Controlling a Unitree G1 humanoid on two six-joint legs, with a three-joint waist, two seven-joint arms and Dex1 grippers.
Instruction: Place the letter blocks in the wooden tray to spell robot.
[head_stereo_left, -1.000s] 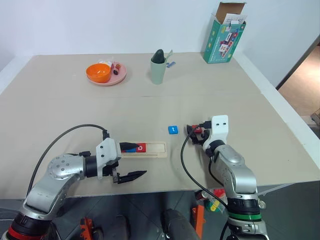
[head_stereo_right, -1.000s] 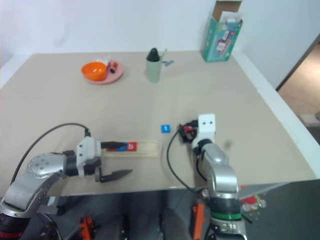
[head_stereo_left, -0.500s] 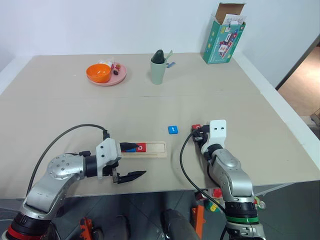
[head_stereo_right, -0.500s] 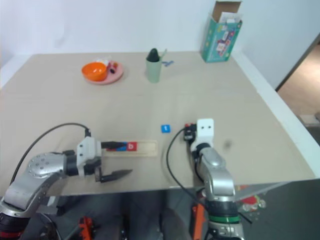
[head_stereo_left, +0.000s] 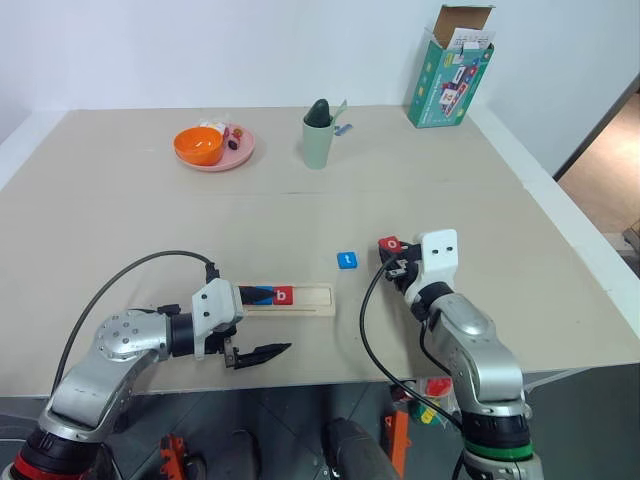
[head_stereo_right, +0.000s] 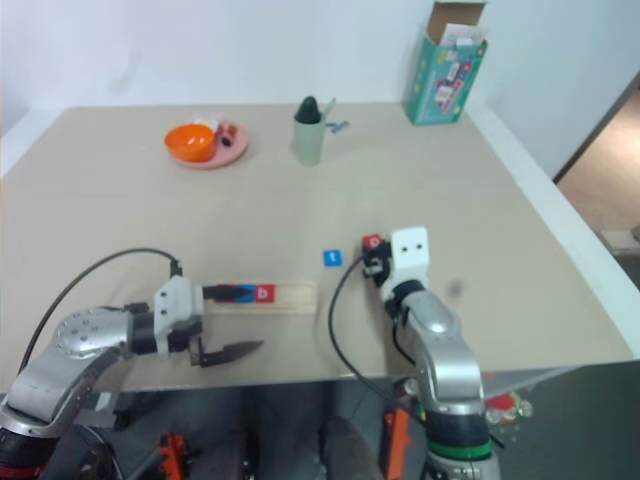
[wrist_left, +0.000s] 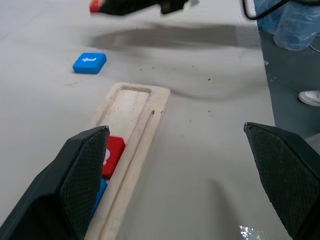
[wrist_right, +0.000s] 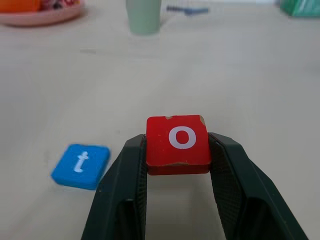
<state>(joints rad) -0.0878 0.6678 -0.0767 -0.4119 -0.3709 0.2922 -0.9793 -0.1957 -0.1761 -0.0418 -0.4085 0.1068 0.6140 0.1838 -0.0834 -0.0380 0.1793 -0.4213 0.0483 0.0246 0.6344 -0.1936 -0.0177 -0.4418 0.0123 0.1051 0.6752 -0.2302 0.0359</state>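
The right gripper (wrist_right: 177, 150) pinches a red o (wrist_right: 178, 144) above the table (head_stereo_left: 300, 215); a blue t (head_stereo_left: 346, 260) lies just beside it. The left gripper (head_stereo_left: 258, 323), spread wide, straddles the tray (head_stereo_left: 310, 298) by the table's near edge, with a red b (head_stereo_left: 284, 295) in the slot. The right wrist view shows the o's letter; the left wrist view shows the slot's bare end.

White lowercase "o" on a red letter block (wrist_right: 178, 144), held betw. the right gripper's (wrist_right: 178, 167) fingers. White "t" on a blue block (wrist_right: 80, 166) lying on the tabletop nearby. White "b" on a red block (head_stereo_left: 284, 295) in the wooden tray (head_stereo_left: 310, 298) (the box's print is too small to read).
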